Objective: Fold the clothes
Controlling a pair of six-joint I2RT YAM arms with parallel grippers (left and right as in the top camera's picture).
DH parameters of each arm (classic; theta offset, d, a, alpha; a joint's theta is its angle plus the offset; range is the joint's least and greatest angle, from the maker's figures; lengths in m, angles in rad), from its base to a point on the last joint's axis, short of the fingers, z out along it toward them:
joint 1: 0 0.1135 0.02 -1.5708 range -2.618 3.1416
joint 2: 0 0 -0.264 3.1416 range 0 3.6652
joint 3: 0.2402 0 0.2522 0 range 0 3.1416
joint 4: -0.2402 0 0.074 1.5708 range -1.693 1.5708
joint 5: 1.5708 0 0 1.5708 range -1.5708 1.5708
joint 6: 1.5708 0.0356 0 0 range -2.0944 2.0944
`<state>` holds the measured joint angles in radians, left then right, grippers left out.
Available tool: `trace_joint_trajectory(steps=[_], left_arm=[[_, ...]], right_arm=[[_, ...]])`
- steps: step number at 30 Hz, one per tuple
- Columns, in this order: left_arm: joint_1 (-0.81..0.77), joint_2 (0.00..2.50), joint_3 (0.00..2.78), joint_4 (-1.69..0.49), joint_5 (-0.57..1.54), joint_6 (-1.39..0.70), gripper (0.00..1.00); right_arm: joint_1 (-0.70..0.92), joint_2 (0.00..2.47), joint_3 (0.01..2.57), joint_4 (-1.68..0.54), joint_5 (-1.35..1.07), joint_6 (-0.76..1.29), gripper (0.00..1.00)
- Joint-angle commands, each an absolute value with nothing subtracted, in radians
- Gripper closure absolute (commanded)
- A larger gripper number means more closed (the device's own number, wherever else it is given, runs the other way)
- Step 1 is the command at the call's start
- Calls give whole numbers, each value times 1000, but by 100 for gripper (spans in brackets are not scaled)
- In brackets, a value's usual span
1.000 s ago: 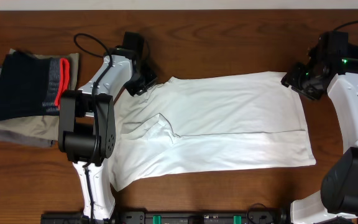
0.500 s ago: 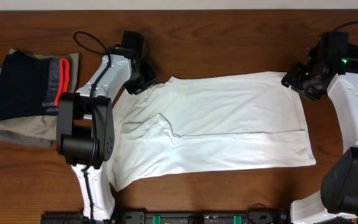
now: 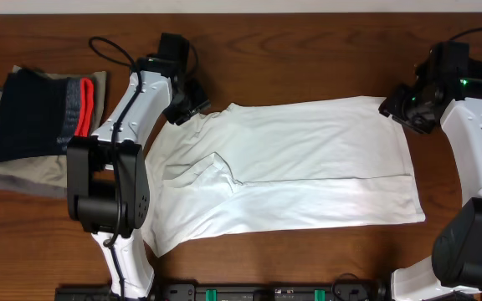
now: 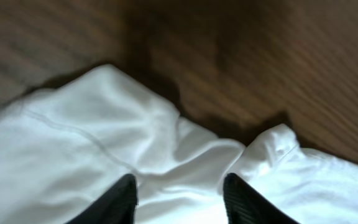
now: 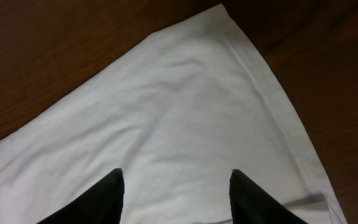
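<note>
The clothes, a white T-shirt (image 3: 308, 167), lie spread lengthwise across the wooden table (image 3: 308, 50), with a sleeve fold near the left middle. My left gripper (image 3: 194, 109) hovers at the shirt's far left corner, jaws apart. In the left wrist view the rumpled white cloth (image 4: 73, 162) lies under the open left gripper (image 4: 179, 185), nothing pinched. My right gripper (image 3: 393, 107) sits at the far right corner. In the right wrist view its fingers (image 5: 114, 186) are over the flat cloth, short of the hemmed corner (image 5: 185, 112), without gripping it.
A black garment with a red-and-grey band (image 3: 36, 113) lies on olive-grey garments (image 3: 15, 171) at the table's left edge. The arm bases (image 3: 124, 276) stand at the front edge, the left one just beside the shirt's near left corner.
My left gripper has opened and let go of the shirt's far left corner, and its arm has shifted slightly back and left. The right arm has not moved.
</note>
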<state>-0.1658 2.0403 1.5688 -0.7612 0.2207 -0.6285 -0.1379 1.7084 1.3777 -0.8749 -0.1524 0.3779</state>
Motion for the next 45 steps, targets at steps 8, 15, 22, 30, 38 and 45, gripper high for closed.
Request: trace_joint_trajectory(steps=[8, 15, 22, 30, 38, 45], left_arm=[[-162, 2035, 1588, -704, 191, -622, 49], [-162, 2042, 1588, -694, 191, -622, 49], [-162, 2042, 1588, -690, 190, -614, 49], [-162, 2042, 1588, -686, 190, -614, 48], [-162, 2042, 1575, -691, 190, -614, 48], [-162, 2043, 1566, -691, 190, -614, 49]], right_arm=[[-123, 1713, 1390, -683, -171, 306, 44], [-141, 1774, 1391, -552, -44, 310, 48], [-193, 1900, 1391, -521, -93, 309, 50], [-215, 1999, 1391, -442, -128, 253, 51], [-212, 2084, 1391, -370, -160, 237, 53], [-208, 2118, 1391, -343, -170, 218, 54]])
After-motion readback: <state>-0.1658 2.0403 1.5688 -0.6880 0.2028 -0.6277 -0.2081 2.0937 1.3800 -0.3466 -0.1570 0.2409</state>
